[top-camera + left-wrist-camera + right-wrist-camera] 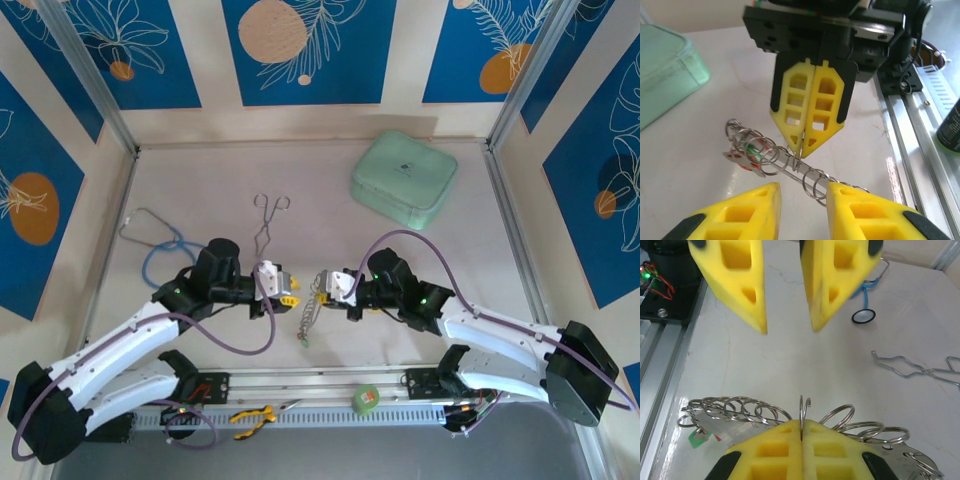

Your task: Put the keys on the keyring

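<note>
Right gripper [801, 147] is clamped tight. Both yellow fingers press flat together on the keyring [804, 407], a thin silvery wire loop standing on edge and poking up out of the seam between the fingertips. That loop sits partway along a row of rings [308, 318], shiny wire coils overlapping like a stretched spring, strung on a flat metal strip [788, 160].

From above, the row's long axis runs from the right gripper toward the near edge, slanting slightly left, in the gap between the two arms. In the left wrist view it crosses on a diagonal, upper left to lower right. The keys [746, 157] huddle at the upper-left end there, small flat silver pieces with red and green plastic showing among the coils. Whether the row rests on the table [200, 190] or hangs just off it, I can't tell.

Left gripper [788, 330] faces it with jaws apart, holding nothing. In its own wrist view, a few rings show in the gap between its cut-out yellow fingers.

The tabletop is pale, smooth and glossy, catching reflections of the rings. As for room, steel forceps [268, 222] lie just beyond the left gripper and a blue-tubed stethoscope [160, 245] lies out to the left. A mint-green zip case [405, 180] sits well back on the right. The aluminium rail [330, 385] runs along the near edge, close to the row's near end, with a green tape roll [367, 398] on it.
</note>
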`<state>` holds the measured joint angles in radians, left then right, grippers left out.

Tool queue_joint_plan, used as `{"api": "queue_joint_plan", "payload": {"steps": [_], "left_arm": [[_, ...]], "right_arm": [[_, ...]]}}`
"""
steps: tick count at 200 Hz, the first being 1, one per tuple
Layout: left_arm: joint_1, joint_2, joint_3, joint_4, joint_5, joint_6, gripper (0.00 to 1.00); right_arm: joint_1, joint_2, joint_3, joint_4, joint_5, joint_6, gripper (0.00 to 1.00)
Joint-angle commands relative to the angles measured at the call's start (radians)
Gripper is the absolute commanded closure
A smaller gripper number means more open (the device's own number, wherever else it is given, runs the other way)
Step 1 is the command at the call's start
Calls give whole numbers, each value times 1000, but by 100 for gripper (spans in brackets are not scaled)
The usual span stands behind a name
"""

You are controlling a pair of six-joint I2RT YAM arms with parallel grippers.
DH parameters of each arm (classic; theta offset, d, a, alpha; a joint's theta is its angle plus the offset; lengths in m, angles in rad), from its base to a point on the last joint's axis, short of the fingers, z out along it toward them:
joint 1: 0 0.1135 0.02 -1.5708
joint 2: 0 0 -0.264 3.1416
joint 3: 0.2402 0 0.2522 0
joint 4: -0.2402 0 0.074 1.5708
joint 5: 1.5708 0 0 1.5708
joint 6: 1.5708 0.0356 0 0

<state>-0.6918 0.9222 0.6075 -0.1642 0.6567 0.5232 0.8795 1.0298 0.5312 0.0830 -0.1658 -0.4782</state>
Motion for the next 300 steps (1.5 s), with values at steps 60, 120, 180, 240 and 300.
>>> {"api": "queue_joint_plan", "payload": {"steps": [60,120,180,240,300], "left_arm": [[-19,69,15,-11,80,137,65],[-24,69,8,25,73,126,66],[-30,74,10,41,55,126,82],[-38,55,4,55,25,151,100],[-41,40,-18,109,41,146,100]], "right_arm": [[52,-8,87,-15,11,-141,100],[74,27,107,-12,31,-153,100],[84,42,118,-5,36,-140,100],[79,38,80,30,46,-116,96],[77,62,69,58,47,-103,87]]}}
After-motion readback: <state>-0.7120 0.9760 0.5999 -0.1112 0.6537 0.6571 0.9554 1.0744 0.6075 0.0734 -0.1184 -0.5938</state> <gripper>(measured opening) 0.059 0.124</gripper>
